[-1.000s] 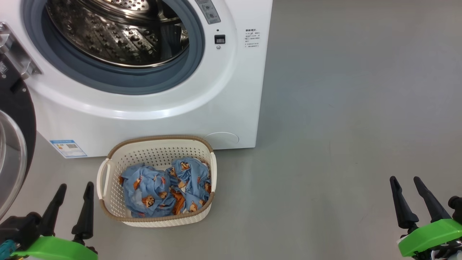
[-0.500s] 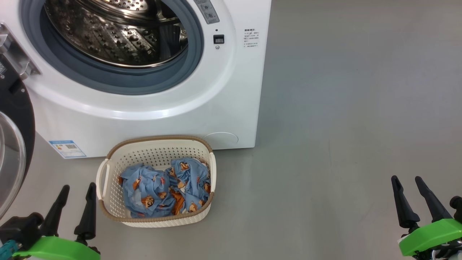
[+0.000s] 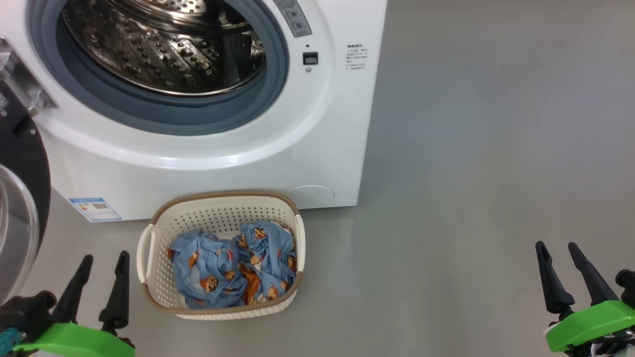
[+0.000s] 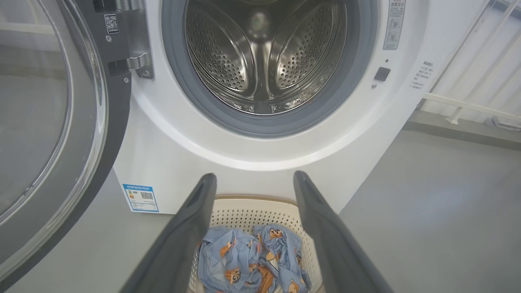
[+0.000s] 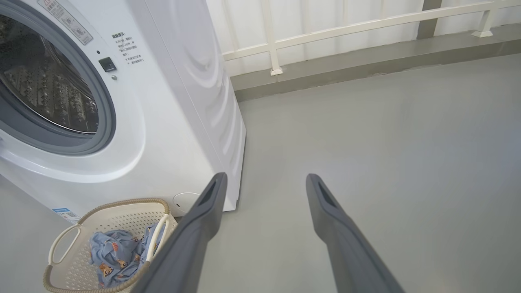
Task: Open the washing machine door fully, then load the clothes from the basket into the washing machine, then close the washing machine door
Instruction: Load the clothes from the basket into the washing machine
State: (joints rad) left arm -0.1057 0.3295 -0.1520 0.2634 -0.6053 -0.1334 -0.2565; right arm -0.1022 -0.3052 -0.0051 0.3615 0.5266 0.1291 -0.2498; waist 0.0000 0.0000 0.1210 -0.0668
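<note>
The white washing machine (image 3: 208, 168) stands before me, steel drum (image 3: 163, 44) bare inside its grey seal. Its door (image 3: 22, 163) hangs swung out at the left, black rim and glass bowl (image 4: 40, 122) facing me. On the floor against the machine's front sits the cream basket (image 3: 158, 238) holding crumpled blue clothes (image 3: 233, 265) with orange animals. My left gripper (image 3: 104, 258) is open and empty just left of the basket, its fingers framing the clothes (image 4: 252, 260) in the left wrist view. My right gripper (image 3: 556, 246) is open and empty over bare floor far right of the basket (image 5: 73, 260).
Grey floor (image 3: 471, 148) stretches to the right of the machine. A white railing (image 5: 346, 28) on a low grey kerb runs behind the machine's right side. A blue label (image 3: 95, 208) sits low on the machine's front left.
The whole head view has shifted slightly, so machine and basket sit a little right and lower in it. Both grippers stay open and keep their places.
</note>
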